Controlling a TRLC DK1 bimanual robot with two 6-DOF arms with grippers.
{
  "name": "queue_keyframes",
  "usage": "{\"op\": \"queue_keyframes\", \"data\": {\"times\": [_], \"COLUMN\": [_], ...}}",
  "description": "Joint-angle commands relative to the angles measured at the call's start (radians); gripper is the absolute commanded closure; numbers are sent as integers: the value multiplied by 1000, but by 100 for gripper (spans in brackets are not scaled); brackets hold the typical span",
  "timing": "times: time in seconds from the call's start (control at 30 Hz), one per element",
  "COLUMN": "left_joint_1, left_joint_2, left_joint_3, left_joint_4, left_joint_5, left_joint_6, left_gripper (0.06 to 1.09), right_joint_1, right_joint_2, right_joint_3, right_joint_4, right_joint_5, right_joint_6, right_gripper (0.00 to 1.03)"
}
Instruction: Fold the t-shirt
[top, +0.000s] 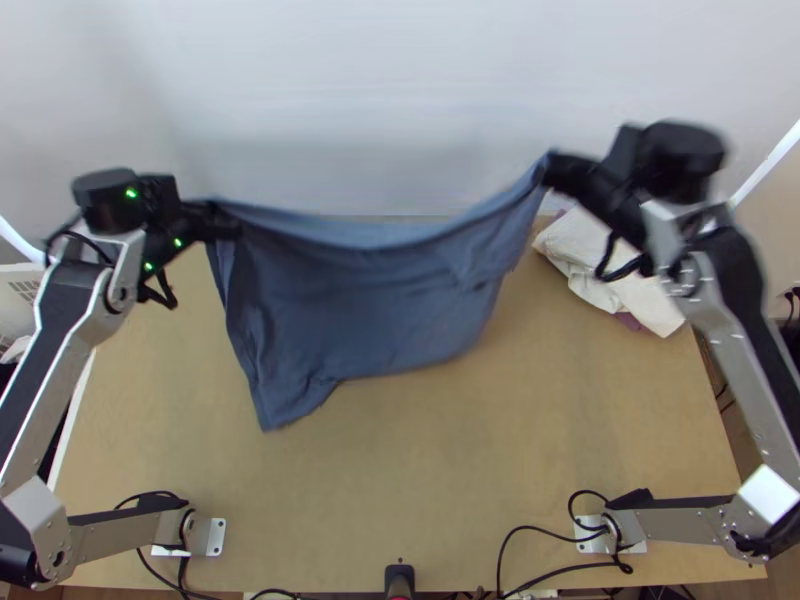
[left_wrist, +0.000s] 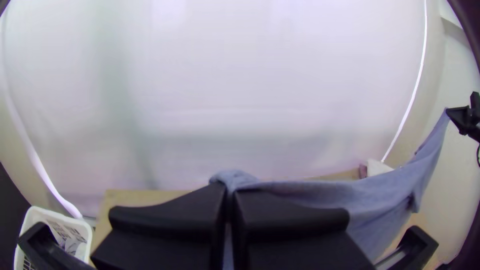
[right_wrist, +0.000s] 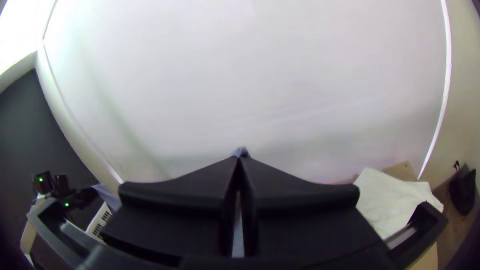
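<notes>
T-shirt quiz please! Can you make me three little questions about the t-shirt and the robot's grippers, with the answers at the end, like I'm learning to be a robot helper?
1. Pick one. How is the blue t-shirt?
a) rolled into a ball
b) held up at two spots
c) folded in a neat square

2. True or false? The left gripper and the right gripper both have their fingers closed on cloth.

3. Fill in the missing word: The white cloth on the table is nearer the ____ gripper.

Key: 1 b; 2 true; 3 right

Matt blue cloth (top: 370, 300), smooth wooden table (top: 400, 450)
</notes>
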Motion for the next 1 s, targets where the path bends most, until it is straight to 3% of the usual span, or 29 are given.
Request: {"op": "queue_keyframes", "data": {"times": [0.0,0.47,0.97], "left_joint_1": [-9,-38,-46], "left_joint_2": [-14,-87,-335], "left_joint_3": [76,236,173], "left_joint_4": [59,271,320], "left_joint_5": [-59,-233,-242], "left_joint_6": [-1,85,79], "left_gripper": [105,105,105], "right_joint_1": [-7,-44,-27], "right_joint_2": [26,6,-315], "right_joint_3": [105,272,196], "right_joint_4": [-13,51,-50], "right_joint_5": [10,100,126], "right_joint_6": [-10,-79,-90], "right_gripper": [100,100,100]}}
